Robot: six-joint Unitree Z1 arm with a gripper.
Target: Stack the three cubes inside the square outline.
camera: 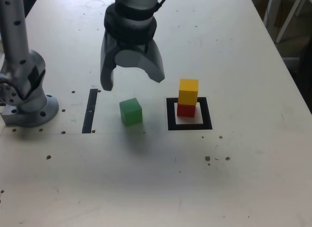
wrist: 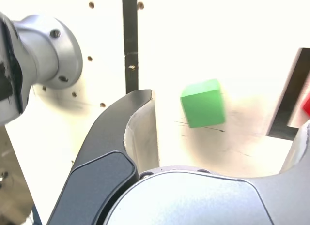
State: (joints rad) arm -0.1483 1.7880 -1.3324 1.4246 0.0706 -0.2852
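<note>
The red cube (camera: 186, 110) sits on the white centre of the black square outline (camera: 206, 114), with the yellow cube (camera: 188, 92) resting on top of it, so the two seem placed as the base and second level of the stack the task asks for. The green cube (camera: 130, 112) is the one left over, alone on the table (camera: 243, 178) between the narrow black strip (camera: 90, 111) and the outline, well apart from both cubes. It is turned a little askew, which probably matters for how the jaws should line up with its sides. The gripper (camera: 133, 84) hangs above the table near it, pointing down, presumably so that it can descend around the green cube next. Its fingers (wrist: 144, 135) are spread wide, much farther apart than the cube is broad; nothing is between them and they touch none of the cubes. That spread leaves room for small errors, though a low sideways pass towards the outline could knock the yellow cube off the red one
</note>
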